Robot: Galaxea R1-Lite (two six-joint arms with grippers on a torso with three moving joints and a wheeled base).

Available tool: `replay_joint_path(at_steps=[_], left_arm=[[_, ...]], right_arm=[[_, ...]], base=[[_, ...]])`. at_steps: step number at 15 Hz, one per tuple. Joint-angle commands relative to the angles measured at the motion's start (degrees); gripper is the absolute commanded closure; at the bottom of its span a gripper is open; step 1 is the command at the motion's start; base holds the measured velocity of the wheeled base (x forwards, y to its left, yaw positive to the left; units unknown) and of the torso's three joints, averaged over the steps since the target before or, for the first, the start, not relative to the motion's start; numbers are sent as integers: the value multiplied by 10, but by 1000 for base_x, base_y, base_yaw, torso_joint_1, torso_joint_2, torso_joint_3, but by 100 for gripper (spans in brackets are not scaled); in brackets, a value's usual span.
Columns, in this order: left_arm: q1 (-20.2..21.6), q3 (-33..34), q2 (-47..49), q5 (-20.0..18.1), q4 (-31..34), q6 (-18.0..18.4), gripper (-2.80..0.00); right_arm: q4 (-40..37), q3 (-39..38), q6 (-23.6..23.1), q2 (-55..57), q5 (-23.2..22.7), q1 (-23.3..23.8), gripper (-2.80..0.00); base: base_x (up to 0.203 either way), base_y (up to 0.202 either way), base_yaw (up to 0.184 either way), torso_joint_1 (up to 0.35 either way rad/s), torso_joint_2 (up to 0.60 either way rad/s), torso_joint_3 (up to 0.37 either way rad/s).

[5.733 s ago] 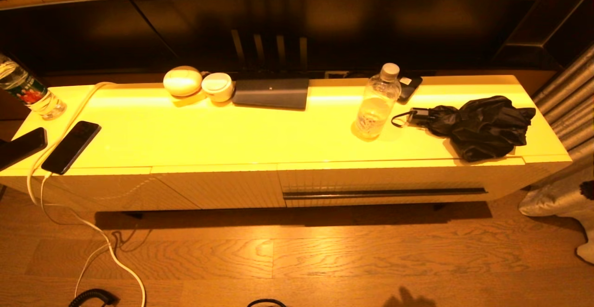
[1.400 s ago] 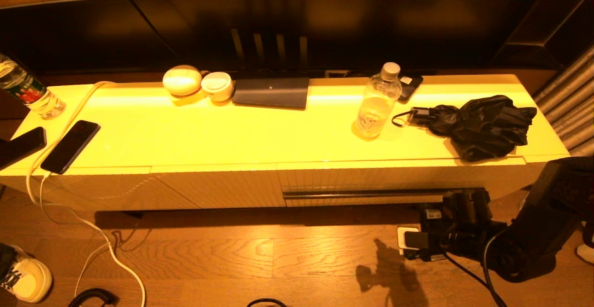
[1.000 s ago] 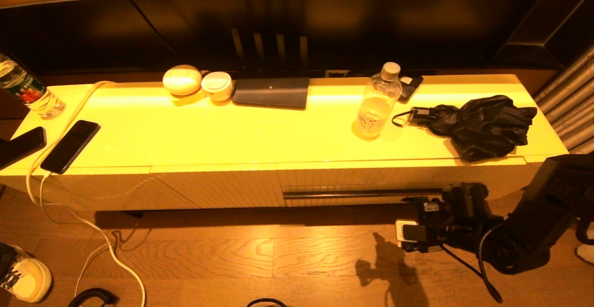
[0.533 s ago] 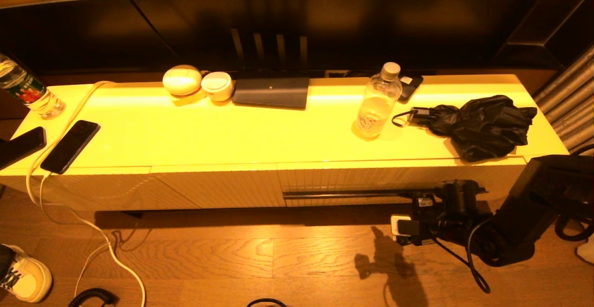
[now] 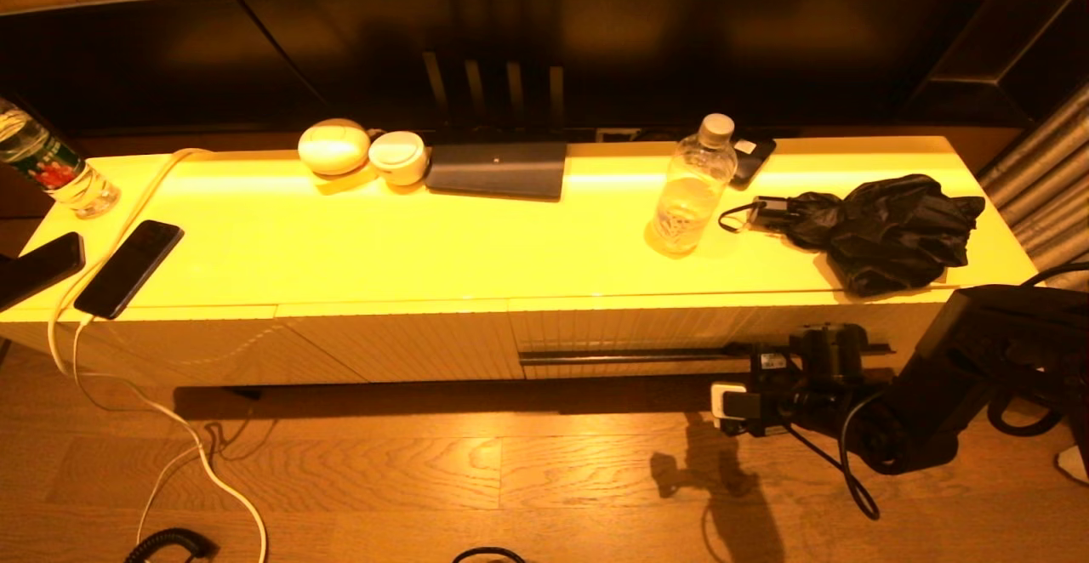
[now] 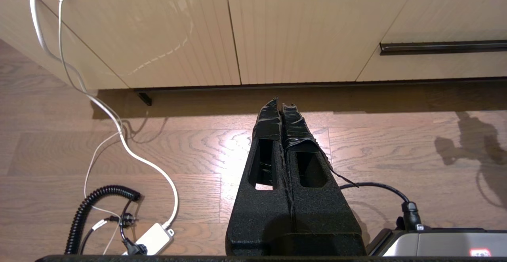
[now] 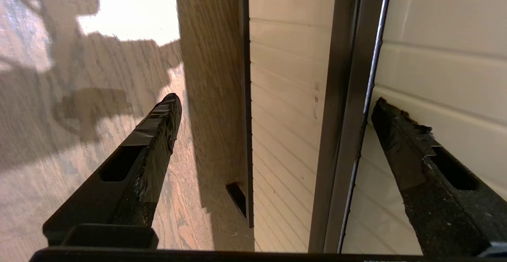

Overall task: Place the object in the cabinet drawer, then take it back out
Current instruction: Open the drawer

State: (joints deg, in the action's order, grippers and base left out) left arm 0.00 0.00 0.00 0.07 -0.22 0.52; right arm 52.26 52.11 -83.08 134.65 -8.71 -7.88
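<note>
At the far left of the cabinet top (image 5: pixel 425 248) stands a bottle with a green label (image 5: pixel 51 173), and near it two dark phones (image 5: pixel 129 269) lie flat; a white cable (image 5: pixel 128 376) runs from one phone down to the wooden floor (image 5: pixel 425 478). Further right, at the far edge, there are two round white cases (image 5: pixel 336 148) and a flat dark pad (image 5: pixel 498 170). To the right of the middle a clear water bottle (image 5: pixel 691 189) stands upright, and just beside it on the right lies a folded black umbrella (image 5: pixel 876 231).

The left gripper (image 6: pixel 282 107) is visible only in its own wrist view. It hangs low over the floor in front of the plain ribbed panels (image 6: pixel 158 36), and its two fingers are pressed together with nothing between them.

The cabinet drawer (image 5: pixel 706 333) is at the right half of the front, closed, with its long dark handle slot (image 5: pixel 630 356) running across. The right gripper (image 5: pixel 749 350) is at the right part of this slot, the arm (image 5: pixel 953 376) reaching in from the right side, low above the floor. In the right wrist view the gripper (image 7: pixel 273 103) is spread wide and holds nothing: one finger (image 7: pixel 400 135) is against the ribbed front of the drawer (image 7: pixel 435 36) just beside the slot (image 7: pixel 344 95), the other finger (image 7: pixel 158 123) stays out over the floor. The slot lies between the two fingers. I cannot tell if a finger touches the front.
</note>
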Motion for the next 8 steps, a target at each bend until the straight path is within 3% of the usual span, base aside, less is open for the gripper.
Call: replay_joint_path(at_steps=[1, 8], left_arm=[[0, 1, 0, 0, 0, 0, 0], [0, 2, 0, 0, 0, 0, 0]], right_arm=[[4, 12, -5, 7, -1, 2, -280], [-1, -18, -9, 3, -4, 2, -280]], base=[[0, 0, 0, 0, 0, 0], [0, 0, 0, 0, 0, 0]])
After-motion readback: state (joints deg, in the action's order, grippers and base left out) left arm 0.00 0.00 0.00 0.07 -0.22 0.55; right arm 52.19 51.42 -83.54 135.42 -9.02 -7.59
